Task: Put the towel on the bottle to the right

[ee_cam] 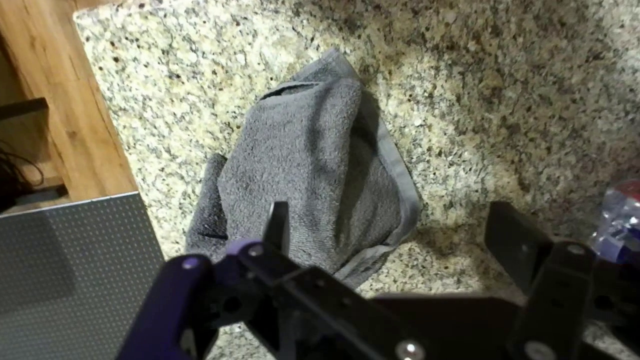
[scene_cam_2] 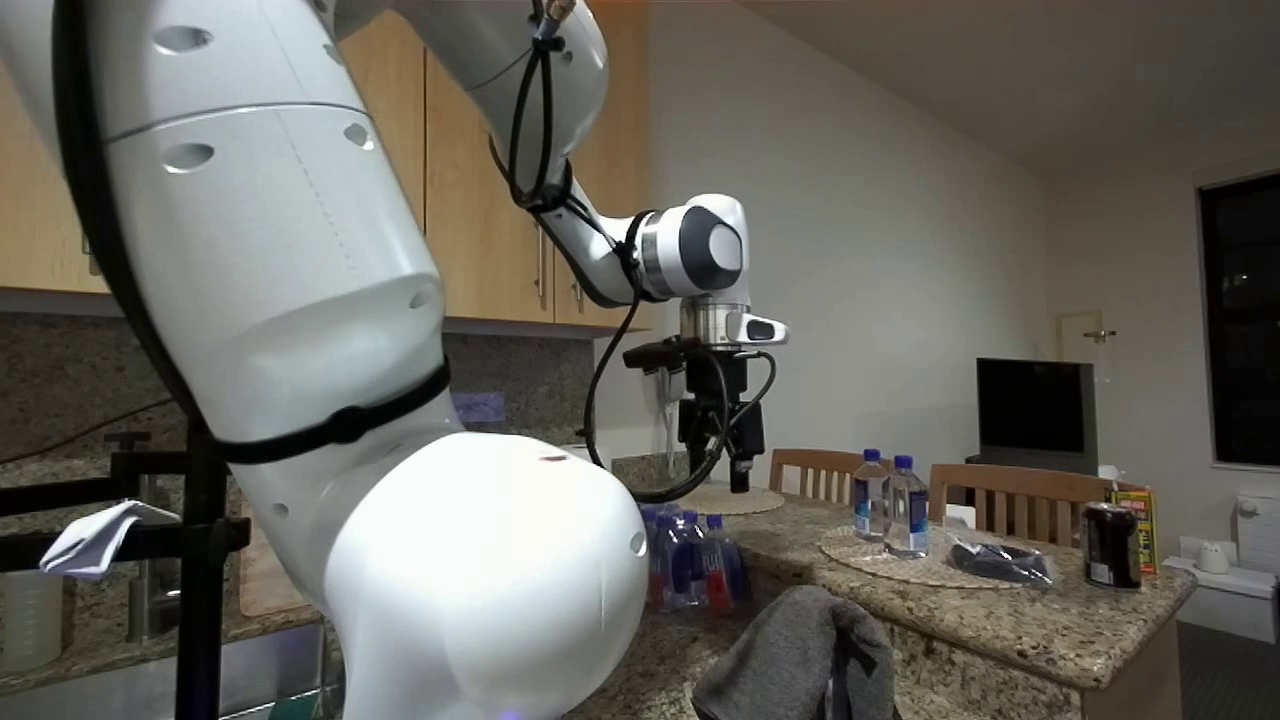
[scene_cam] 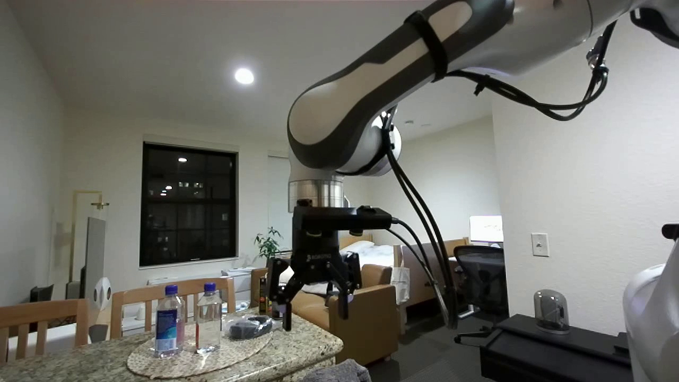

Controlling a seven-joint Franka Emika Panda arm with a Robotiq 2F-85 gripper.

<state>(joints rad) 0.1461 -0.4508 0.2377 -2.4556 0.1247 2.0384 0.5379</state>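
Note:
A crumpled grey towel (ee_cam: pixel 295 165) lies on the granite counter in the wrist view, beside the counter's edge. In both exterior views only part of the towel (scene_cam: pixel 339 372) (scene_cam_2: pixel 790 655) shows at the bottom. Two clear bottles with blue caps stand upright on a round woven mat: one bottle (scene_cam: pixel 167 326) (scene_cam_2: pixel 906 512) and another bottle (scene_cam: pixel 208 323) (scene_cam_2: pixel 869 497). My gripper (scene_cam: pixel 315 313) (scene_cam_2: pixel 718 472) points down, open and empty, in the air above the counter. In the wrist view its fingers (ee_cam: pixel 392 232) are wide apart, the left one overlapping the towel in the picture.
The mat (scene_cam: pixel 146 366) also bears a dark item in clear plastic (scene_cam: pixel 249 327) (scene_cam_2: pixel 1000 562). A dark can (scene_cam_2: pixel 1111 545) and a yellow box (scene_cam_2: pixel 1140 515) stand near it. Several more bottles (scene_cam_2: pixel 690 565) cluster on the lower counter. Wooden chairs (scene_cam_2: pixel 1020 495) stand behind the raised counter.

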